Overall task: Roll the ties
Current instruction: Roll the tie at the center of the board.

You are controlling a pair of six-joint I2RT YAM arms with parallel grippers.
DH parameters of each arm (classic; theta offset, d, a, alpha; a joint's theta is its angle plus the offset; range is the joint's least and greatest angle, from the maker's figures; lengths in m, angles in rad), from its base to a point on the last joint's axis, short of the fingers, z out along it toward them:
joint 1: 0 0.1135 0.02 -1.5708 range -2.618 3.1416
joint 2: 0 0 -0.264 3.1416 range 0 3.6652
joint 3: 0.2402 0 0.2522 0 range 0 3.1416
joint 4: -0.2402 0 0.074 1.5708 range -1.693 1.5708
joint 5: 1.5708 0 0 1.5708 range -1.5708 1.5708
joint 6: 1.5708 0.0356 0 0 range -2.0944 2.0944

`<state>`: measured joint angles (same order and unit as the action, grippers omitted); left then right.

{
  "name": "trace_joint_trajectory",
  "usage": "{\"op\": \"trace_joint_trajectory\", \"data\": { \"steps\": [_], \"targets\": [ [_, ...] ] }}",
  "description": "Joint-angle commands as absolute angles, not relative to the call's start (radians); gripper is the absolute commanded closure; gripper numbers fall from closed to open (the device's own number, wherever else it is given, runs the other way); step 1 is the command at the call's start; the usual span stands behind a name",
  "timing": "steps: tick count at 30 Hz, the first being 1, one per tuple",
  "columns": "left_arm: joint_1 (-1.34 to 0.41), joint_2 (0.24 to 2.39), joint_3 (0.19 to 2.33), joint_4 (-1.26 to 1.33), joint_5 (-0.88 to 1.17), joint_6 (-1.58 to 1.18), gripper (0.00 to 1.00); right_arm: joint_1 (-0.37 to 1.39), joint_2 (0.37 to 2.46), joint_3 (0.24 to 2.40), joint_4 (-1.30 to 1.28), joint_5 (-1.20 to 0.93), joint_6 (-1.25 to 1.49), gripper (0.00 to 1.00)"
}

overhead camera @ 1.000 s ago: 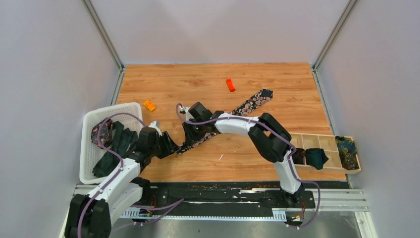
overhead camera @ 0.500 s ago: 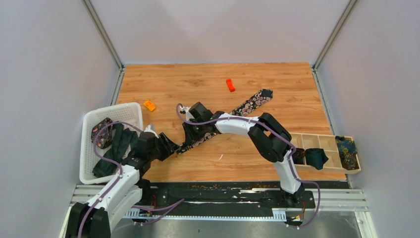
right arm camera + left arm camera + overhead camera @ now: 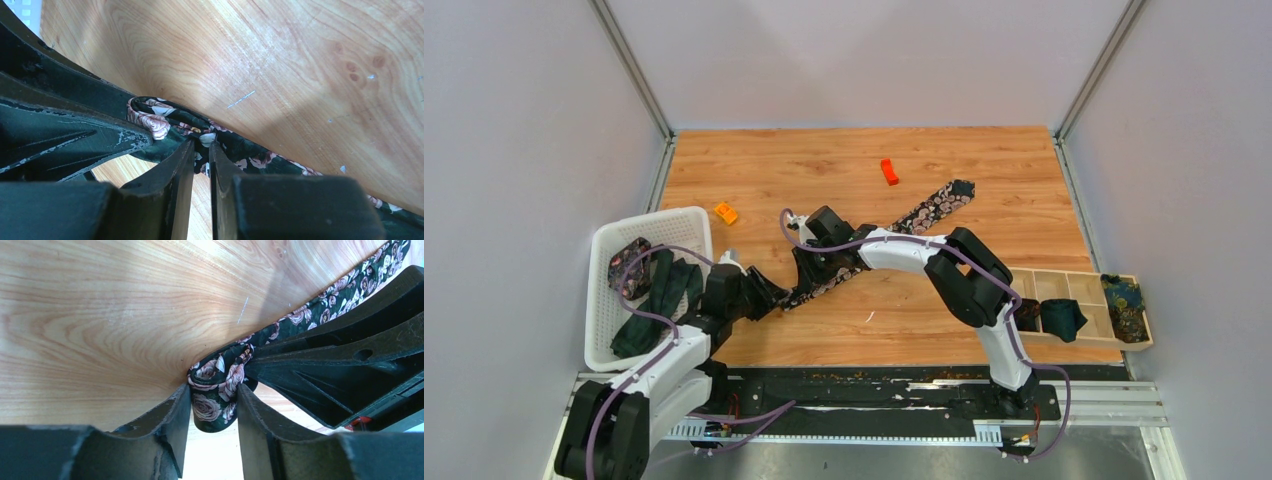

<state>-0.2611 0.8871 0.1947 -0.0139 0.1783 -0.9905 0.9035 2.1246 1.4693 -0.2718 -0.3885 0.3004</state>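
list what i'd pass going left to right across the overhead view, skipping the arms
white basket → yellow-orange block → red-orange block → floral tie's far end → wooden divided tray

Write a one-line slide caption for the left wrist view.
Left gripper clasps the rolled end of the flowered tie on the wooden table while the right gripper pinches it alongside.

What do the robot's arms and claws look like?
Both the left arm and right arm are white shells linked by chunky black joints, with a lilac cable running along each. The left claw and right claw are matte black, two flat ribbed fingers each, scuffed pale at the edges.
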Motion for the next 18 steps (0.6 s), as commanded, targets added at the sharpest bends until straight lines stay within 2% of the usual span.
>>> {"op": "trace_joint_trajectory", "data": {
  "steps": [1, 10, 14, 18],
  "targets": [
    [-0.259, 0.912, 0.162, 0.036, 0.163, -1.034, 0.58, 0.902, 2.134, 1.455, -0.256, -0.387, 0.283, 0.82],
    [-0.260, 0.910, 0.174, 0.006, 0.156, -0.999, 0.92, 0.902, 2.090, 1.494, -0.297, -0.382, 0.281, 0.80],
    [-0.260, 0.872, 0.205, -0.098, 0.143, -0.973, 0.99, 0.903, 2.051, 1.547, -0.336, -0.383, 0.281, 0.74],
    [-0.259, 0.810, 0.250, -0.221, 0.113, -0.937, 1.00, 0.910, 2.014, 1.556, -0.345, -0.392, 0.294, 0.72]
  ]
}}
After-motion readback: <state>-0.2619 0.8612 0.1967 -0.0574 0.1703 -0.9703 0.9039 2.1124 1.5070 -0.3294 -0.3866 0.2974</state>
